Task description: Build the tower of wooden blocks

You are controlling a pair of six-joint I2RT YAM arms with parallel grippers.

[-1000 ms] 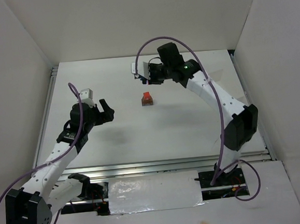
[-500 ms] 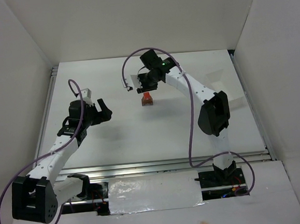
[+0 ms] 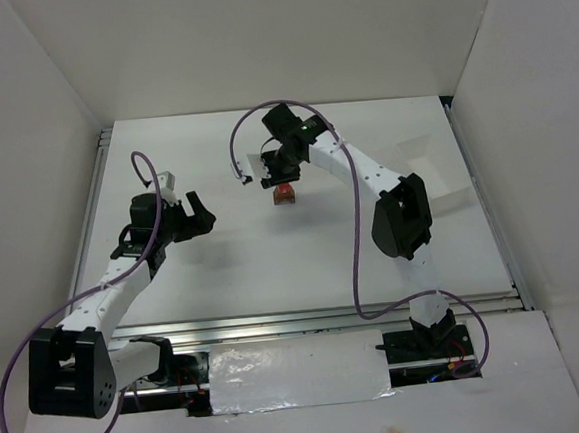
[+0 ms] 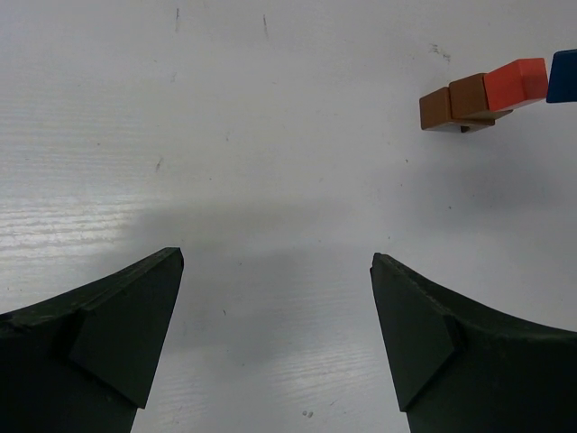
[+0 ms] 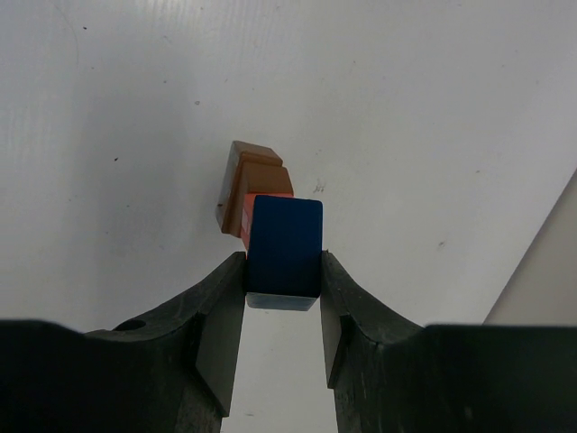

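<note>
The wood block tower [image 3: 285, 193] stands at the table's far middle: brown blocks [image 4: 455, 101] with a red cube [image 4: 516, 83] on top. My right gripper [image 5: 282, 271] is shut on the blue block [image 5: 285, 248] and holds it over the red cube [image 5: 246, 225], right above the stack [image 5: 245, 180]. The blue block's edge shows in the left wrist view [image 4: 564, 75] next to the red cube. My left gripper [image 4: 275, 271] is open and empty, low over the table, well to the left of the tower [image 3: 199, 216].
White walls enclose the table on three sides. A white tray [image 3: 436, 170] lies at the right, behind the right arm. A metal rail [image 3: 308, 322] runs along the near edge. The right arm's purple cable [image 3: 239, 150] loops near the tower.
My right gripper has moved down with the blue block, from higher up to right over the red cube. The left arm has barely shifted.
</note>
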